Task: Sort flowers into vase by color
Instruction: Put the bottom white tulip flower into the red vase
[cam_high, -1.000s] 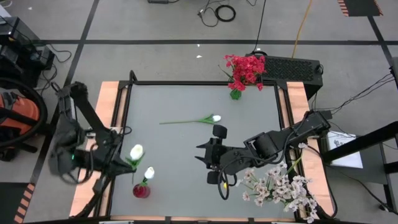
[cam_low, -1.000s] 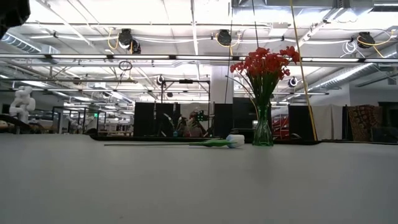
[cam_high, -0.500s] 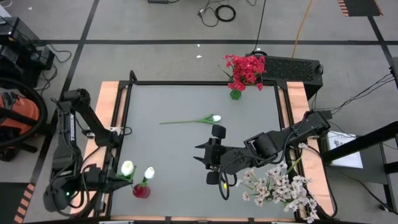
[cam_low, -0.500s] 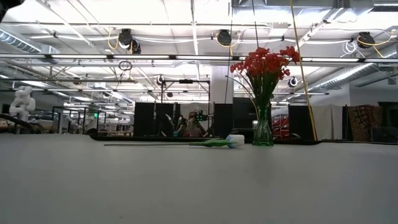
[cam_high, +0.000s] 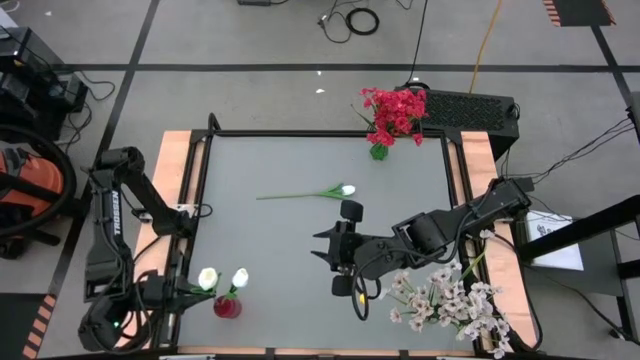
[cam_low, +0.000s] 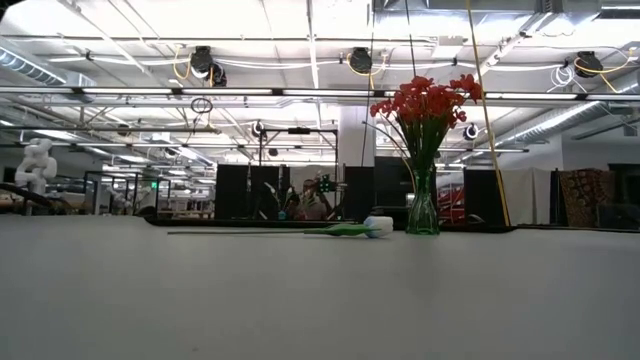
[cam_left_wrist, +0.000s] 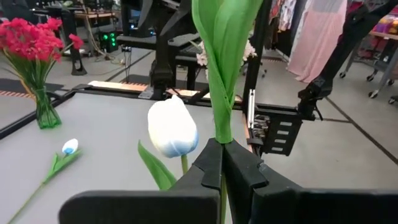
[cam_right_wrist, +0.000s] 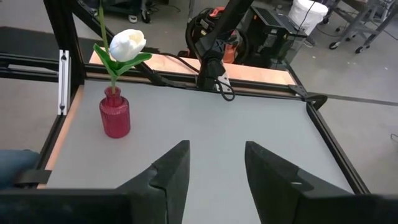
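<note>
Tulip (cam_left_wrist: 219, 68) is clamped by its stem in the left claw (cam_left_wrist: 221, 167), its lower end in the red vase (cam_high: 227, 306), which already holds another white bud (cam_high: 240, 277). The right claw (cam_right_wrist: 214, 163) waits mid-table with fingers apart, holding nothing. One more tulip (cam_high: 346, 190) lies on the table (cam_high: 290, 160) just beyond it, and the red flowers (cam_high: 395, 110) sit in the far green vase (cam_high: 378, 152). I'd say the trick now is letting go of the stem gently, so it doesn't knock the vase over. No readable labels or writing anywhere except 'TROSSEN' on the left arm.
</note>
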